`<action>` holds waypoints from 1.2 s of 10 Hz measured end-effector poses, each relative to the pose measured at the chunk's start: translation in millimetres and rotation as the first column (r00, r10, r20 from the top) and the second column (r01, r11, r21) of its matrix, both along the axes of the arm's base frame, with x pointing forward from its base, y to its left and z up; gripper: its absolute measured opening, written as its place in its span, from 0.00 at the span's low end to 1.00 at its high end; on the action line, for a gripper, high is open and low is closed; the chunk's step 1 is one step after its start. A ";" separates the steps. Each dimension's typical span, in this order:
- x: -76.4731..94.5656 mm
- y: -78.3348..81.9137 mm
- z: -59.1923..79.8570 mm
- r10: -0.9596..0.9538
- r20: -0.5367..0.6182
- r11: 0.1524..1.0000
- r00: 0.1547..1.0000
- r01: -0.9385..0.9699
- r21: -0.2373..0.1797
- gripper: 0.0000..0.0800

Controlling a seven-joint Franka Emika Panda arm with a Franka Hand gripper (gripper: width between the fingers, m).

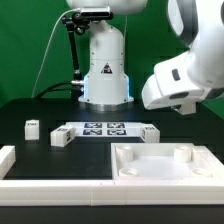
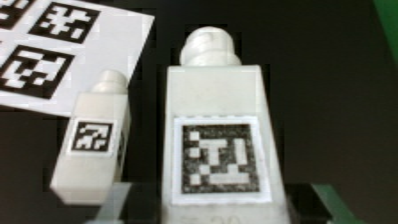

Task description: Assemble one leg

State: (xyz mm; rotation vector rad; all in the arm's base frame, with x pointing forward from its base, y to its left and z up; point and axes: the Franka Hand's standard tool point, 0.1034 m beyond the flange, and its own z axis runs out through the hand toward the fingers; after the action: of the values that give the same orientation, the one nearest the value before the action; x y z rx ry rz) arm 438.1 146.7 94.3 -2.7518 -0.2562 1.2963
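In the wrist view a white leg (image 2: 214, 140) with a black-and-white tag lies lengthwise between my gripper's (image 2: 224, 205) fingers (image 2: 121, 200), its narrow end pointing away. It looks much larger than the leg on the table, so it is held off the table. In the exterior view the gripper (image 1: 176, 100) hangs above the table on the exterior view's right, and the held leg's end shows below the hand. A second leg (image 2: 93, 140) lies on the table below, by the marker board (image 2: 63, 50).
The marker board (image 1: 103, 129) lies mid-table. Legs lie at its ends (image 1: 62, 136) (image 1: 150, 132), and another (image 1: 32, 126) farther to the exterior view's left. The large white tray-like part (image 1: 135, 178) sits front right. A white piece (image 1: 8, 160) lies front left. The robot base (image 1: 105, 70) stands behind.
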 end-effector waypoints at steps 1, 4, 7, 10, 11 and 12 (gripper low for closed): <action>-2.8 -0.4 -0.8 0.001 -0.001 1.000 1.000 -0.001 -0.001 0.36; 16.0 0.5 -6.1 -0.039 0.266 0.999 0.963 0.035 0.019 0.36; 31.8 -0.3 3.4 -0.071 0.562 0.997 0.824 0.052 0.051 0.36; 46.6 -5.1 11.9 -0.112 0.793 0.994 0.598 0.056 0.098 0.36; 59.1 -7.1 18.3 -0.129 0.865 0.991 0.484 0.046 0.122 0.36; 61.8 -10.4 21.3 -0.141 0.911 0.990 0.388 0.036 0.138 0.36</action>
State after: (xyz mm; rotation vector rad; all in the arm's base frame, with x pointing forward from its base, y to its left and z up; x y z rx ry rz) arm 499.9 136.3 115.6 -2.9877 -0.2015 -0.4531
